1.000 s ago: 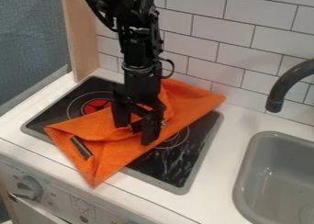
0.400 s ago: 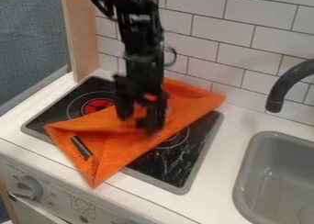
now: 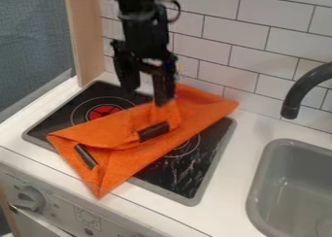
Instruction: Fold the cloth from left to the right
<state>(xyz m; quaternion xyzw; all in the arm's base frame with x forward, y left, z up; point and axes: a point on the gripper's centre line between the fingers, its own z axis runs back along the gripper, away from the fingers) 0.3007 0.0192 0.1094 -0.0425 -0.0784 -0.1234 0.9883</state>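
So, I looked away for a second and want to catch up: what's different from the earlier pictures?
The gripper has risen straight up from the middle of the cloth, its fingers apart. A dark strip mid-cloth is now in plain view. The cloth's outer outline and its place on the stove stayed as they were.

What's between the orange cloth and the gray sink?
In the camera view, part of the black cooktop, then a strip of white countertop, lies between the orange cloth and the gray sink.
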